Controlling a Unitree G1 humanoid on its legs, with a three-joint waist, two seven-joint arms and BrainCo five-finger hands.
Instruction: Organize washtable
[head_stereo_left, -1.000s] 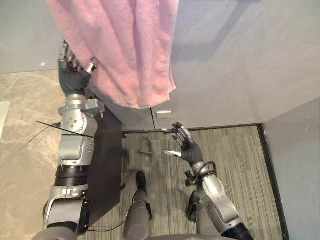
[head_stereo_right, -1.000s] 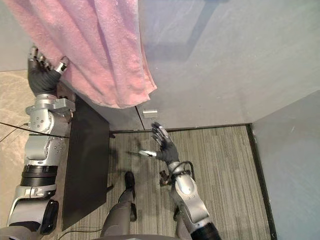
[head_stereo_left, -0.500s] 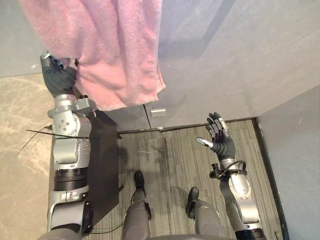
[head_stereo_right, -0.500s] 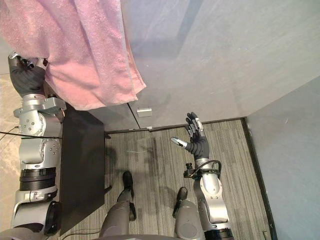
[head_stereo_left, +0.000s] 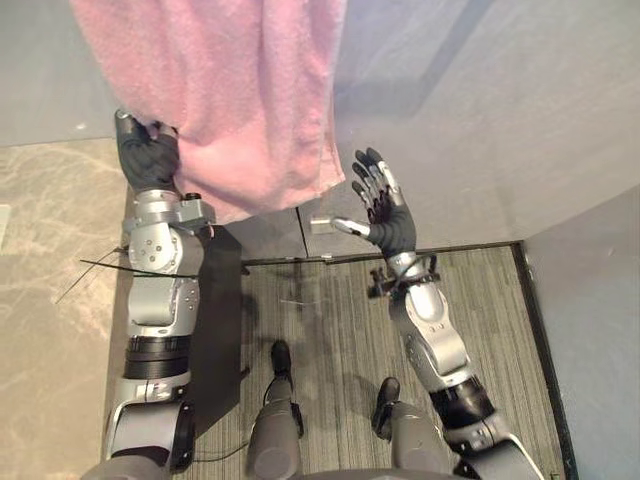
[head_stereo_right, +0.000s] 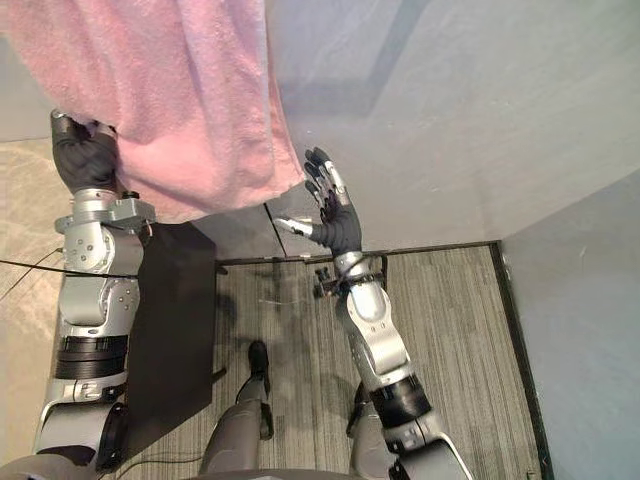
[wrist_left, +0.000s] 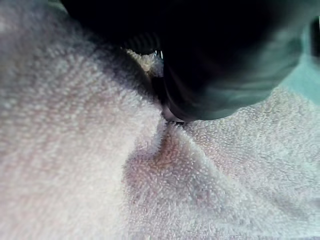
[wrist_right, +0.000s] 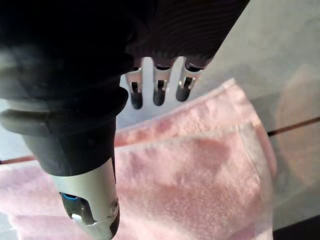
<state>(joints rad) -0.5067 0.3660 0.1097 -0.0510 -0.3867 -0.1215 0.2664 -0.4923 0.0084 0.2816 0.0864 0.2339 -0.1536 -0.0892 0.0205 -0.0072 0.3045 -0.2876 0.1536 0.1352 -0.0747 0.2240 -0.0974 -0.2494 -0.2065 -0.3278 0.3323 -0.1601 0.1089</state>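
Note:
A large pink towel (head_stereo_left: 230, 90) hangs down in front of the grey wall. My left hand (head_stereo_left: 148, 158) is raised at the towel's lower left edge, its fingers curled into the cloth; up close the pink towel (wrist_left: 75, 165) is bunched against the hand. My right hand (head_stereo_left: 385, 215) is lifted beside the towel's lower right corner, a little apart from it, with its fingers (wrist_right: 157, 92) straight and spread and its thumb (wrist_right: 90, 210) held out. The folded towel (wrist_right: 190, 170) lies just past those fingers.
A marble-patterned counter (head_stereo_left: 50, 300) lies on the left, with its dark side panel (head_stereo_left: 215, 330) dropping to a striped carpet floor (head_stereo_left: 340, 320). A small white plate (head_stereo_left: 322, 226) sits low on the wall. A grey partition (head_stereo_left: 590, 330) closes the right side.
My left hand has curled shut on the towel's lower left edge. My right hand has risen to the towel's lower right corner, still open. The camera barely shifted.

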